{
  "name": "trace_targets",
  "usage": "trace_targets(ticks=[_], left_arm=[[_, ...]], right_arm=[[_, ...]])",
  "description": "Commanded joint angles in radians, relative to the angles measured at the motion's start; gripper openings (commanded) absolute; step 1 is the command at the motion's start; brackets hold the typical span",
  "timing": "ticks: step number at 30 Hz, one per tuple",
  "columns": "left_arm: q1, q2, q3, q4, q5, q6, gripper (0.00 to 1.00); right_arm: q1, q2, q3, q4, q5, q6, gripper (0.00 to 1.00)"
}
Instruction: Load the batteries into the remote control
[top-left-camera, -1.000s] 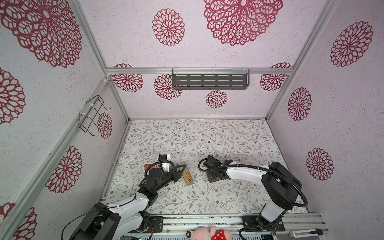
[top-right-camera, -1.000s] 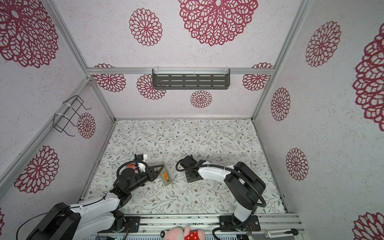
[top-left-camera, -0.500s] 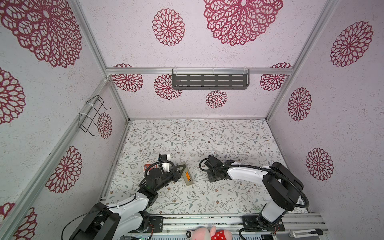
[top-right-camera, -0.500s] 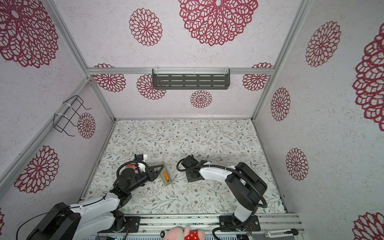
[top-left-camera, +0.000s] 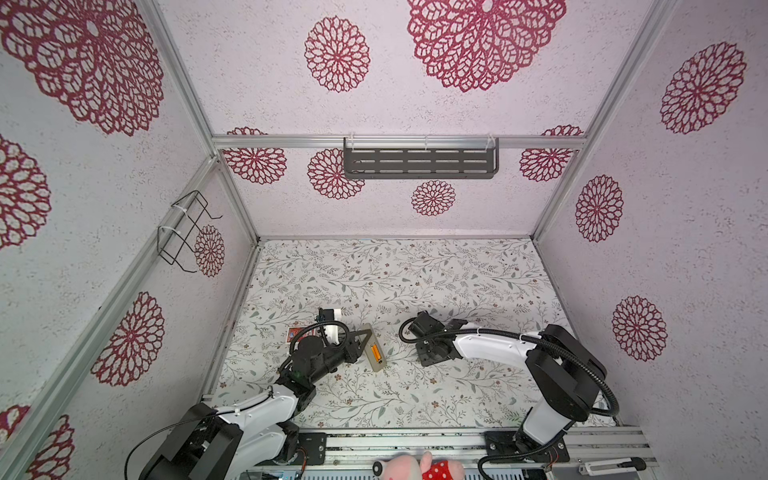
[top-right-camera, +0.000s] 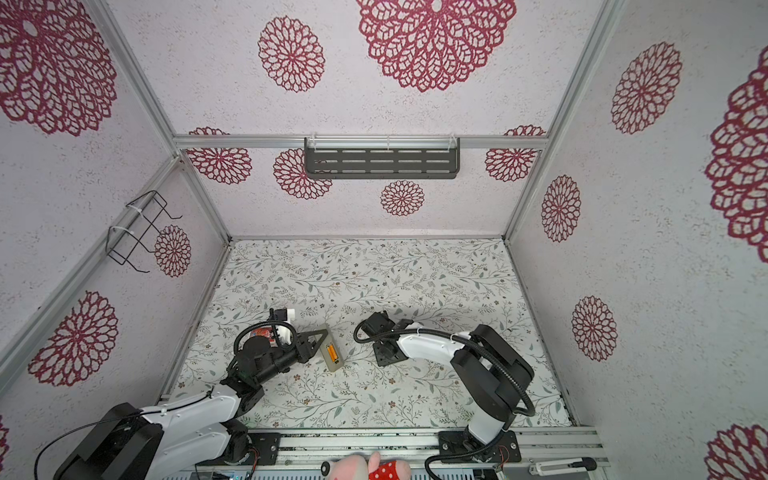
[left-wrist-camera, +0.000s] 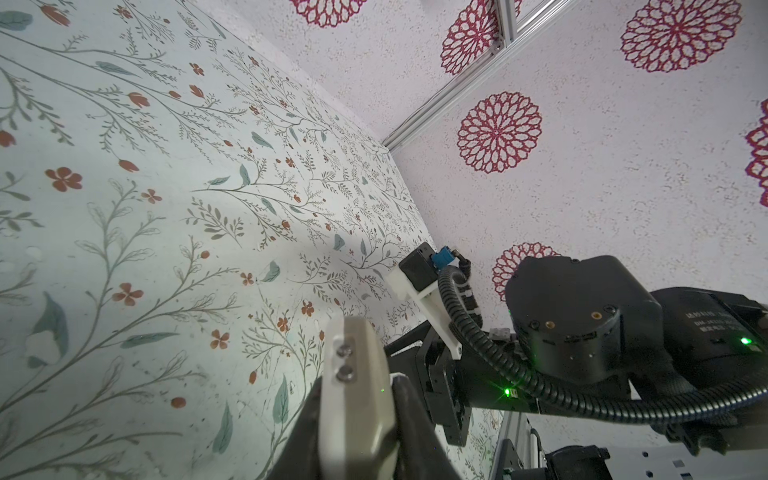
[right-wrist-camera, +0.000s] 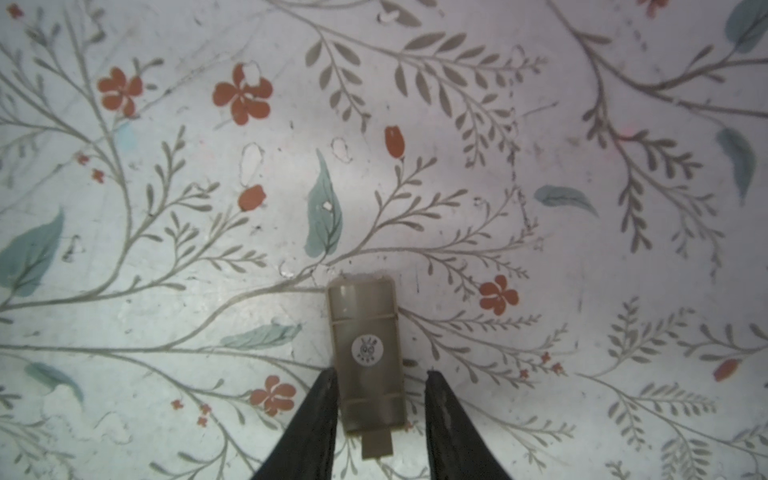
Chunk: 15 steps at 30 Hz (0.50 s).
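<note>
— Orange on beige: where do the batteries (top-left-camera: 376, 353) sit?
— In the open back of the remote control (top-left-camera: 379, 363), left of centre on the flowered table (top-left-camera: 415, 291). They are too small in both top views to count.
— Who has the remote control?
— The left gripper (left-wrist-camera: 357, 390). Its dark fingers (left-wrist-camera: 411, 415) are clamped on the handset's two sides, at its far end. Whether the handset touches the table, I cannot tell.
— And the right gripper (right-wrist-camera: 380, 374)?
— Pointed down at the table, just right of the remote control and apart from it. Its fingers stand parted around a beige-grey battery cover (right-wrist-camera: 368, 353) lying flat on the table. One finger (right-wrist-camera: 320, 407) is against the cover's edge; a strip of table shows between the other finger and the cover. Nothing is pinched.
— Anything else in frame?
— A red card box (top-left-camera: 295, 333), half hidden behind the left arm, on the table's left. A pink plush toy (top-left-camera: 419, 469) at the near rail. A dark shelf (top-left-camera: 419, 162) on the far wall and a wire basket (top-left-camera: 183, 232) on the left wall.
</note>
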Motion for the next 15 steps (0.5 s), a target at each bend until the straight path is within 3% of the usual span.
trace_targets(ticks=[1, 15], left_arm=[[0.006, 0.003, 0.002, 0.051, 0.011, 0.006, 0.00], [0.006, -0.004, -0.001, 0.049, 0.011, 0.004, 0.00]], right_arm=[[0.005, -0.023, 0.024, -0.022, 0.005, -0.005, 0.36], [0.001, -0.001, 0.008, 0.000, -0.005, -0.007, 0.31]])
